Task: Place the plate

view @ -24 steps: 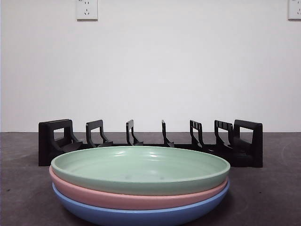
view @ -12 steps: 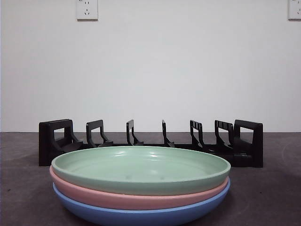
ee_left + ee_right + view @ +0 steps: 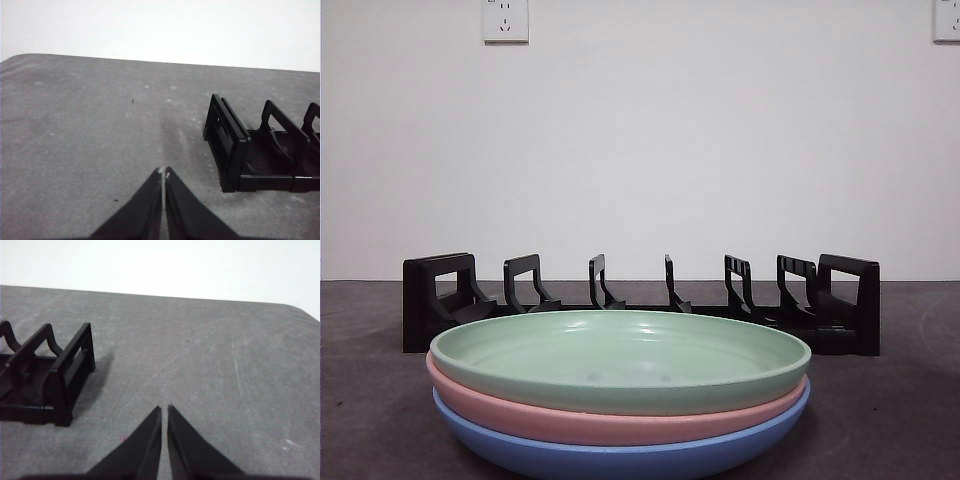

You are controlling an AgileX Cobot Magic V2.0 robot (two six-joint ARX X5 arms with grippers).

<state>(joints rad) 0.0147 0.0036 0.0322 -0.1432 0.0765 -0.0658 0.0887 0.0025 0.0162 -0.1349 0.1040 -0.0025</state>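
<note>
Right, one black dish rack [image 3: 640,305] spans the grey table [image 3: 890,400], and just before it sit three stacked plates: green plate [image 3: 620,360] atop pink plate [image 3: 600,422] atop blue plate [image 3: 610,458]. Left gripper [image 3: 164,173] and right gripper [image 3: 164,410] hang beside opposite rack ends, tips pressed together, empty.

Lab or test bench setting. Bare white wall [image 3: 640,150] with two sockets [image 3: 505,20] high up; plain grey table [image 3: 90,130]. Staged props only: black dish rack [image 3: 640,300], stacked plates [image 3: 620,390].
</note>
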